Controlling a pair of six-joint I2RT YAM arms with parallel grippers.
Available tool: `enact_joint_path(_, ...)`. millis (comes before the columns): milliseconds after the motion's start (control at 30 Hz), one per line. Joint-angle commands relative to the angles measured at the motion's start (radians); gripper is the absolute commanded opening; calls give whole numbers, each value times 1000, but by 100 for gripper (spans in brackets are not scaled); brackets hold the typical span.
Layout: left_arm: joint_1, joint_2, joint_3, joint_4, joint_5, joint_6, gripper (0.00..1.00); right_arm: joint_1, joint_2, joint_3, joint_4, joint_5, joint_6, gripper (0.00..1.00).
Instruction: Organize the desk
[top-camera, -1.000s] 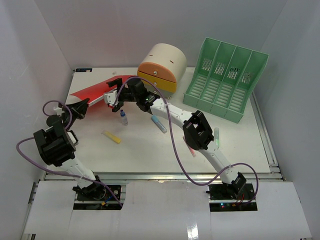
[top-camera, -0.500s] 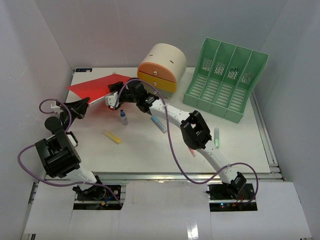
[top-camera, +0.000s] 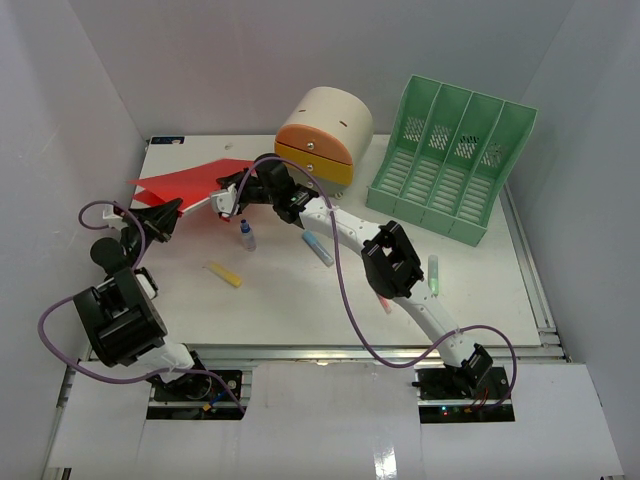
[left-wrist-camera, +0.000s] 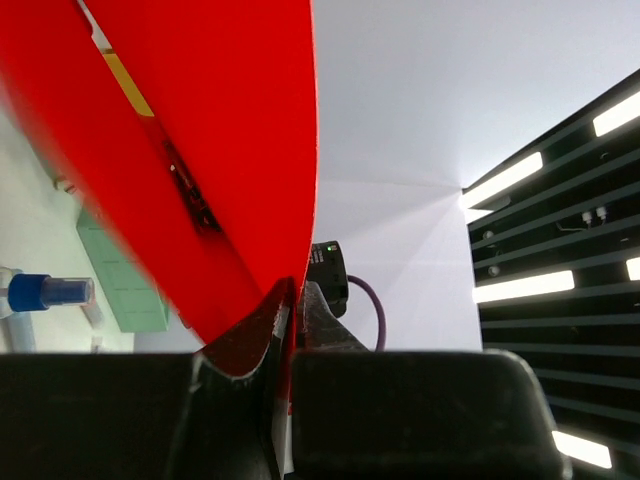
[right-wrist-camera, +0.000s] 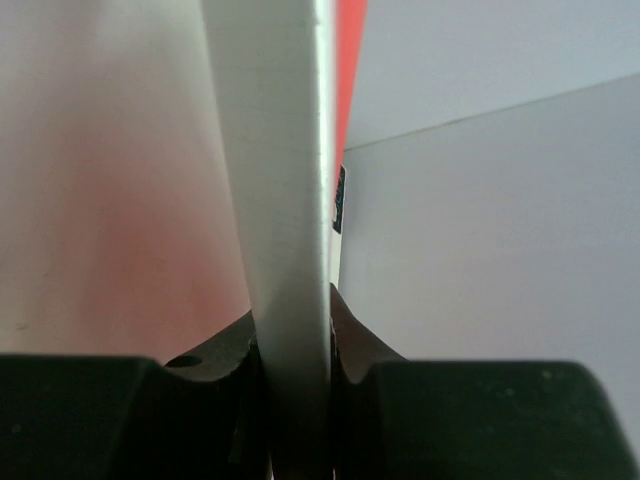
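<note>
Walls are enclosing our white counter. We are clenching left pincer and right pincer on a red folder.

You have open surface along the near middle. The bottle, yellow stick and blue pen clutter the centre; the red folder, drawer unit and file rack block the far side.

White walls, ceiling strip lights
</note>
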Motion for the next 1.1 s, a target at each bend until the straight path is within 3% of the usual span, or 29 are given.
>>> enact_joint_path(0,5,-68,45,-37,23,68,21,-3,-51,0,19,-34,-16,10)
enact_joint_path(200,43,-134,93,-231,45,209,53,-4,-66,-22,60,-31,14,8)
enact_joint_path(300,69,-158,117,-287,39,256,62,-2,-72,-30,75,-28,34,8)
enact_joint_path(467,143,-227,285,-602,14,490,65,-4,-88,-41,105,-9,81,8)
enact_joint_path(567,148,-267,447,-970,-45,784,69,-6,-94,-42,130,2,113,8)
enact_joint_path(700,148,-336,567,-1286,-132,1029,71,-12,-100,-32,178,26,196,8)
enact_joint_path(833,148,-444,495,-1338,-204,1024,72,-21,-111,-5,230,66,308,8)
enact_joint_path(1067,130,-568,429,-1359,-196,951,71,-29,-167,49,265,105,456,8)
